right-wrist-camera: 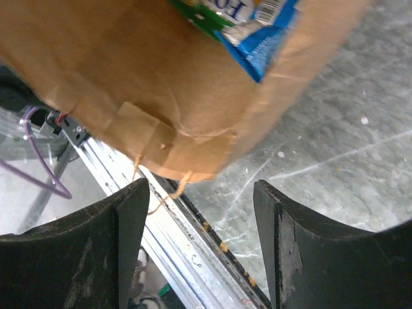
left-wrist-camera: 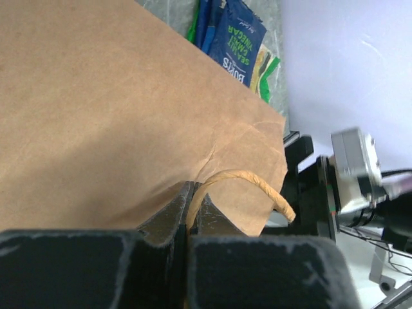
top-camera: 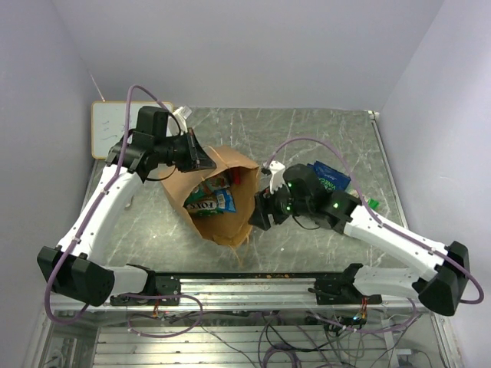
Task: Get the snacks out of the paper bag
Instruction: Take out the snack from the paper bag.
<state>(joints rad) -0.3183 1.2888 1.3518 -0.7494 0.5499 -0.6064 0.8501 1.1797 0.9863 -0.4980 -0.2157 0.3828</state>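
Paper bag handle pinched in left pincer.

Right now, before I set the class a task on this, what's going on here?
The left gripper is shut on the twisted handle of the paper bag, which lies on its side. The right gripper hangs open at the bag's mouth, holding nothing. Snack packets show inside the bag; dark blue packets lie on the table beyond the right arm.

Robotics lab test cell: bare pale walls, aluminium-framed table, loose cables.
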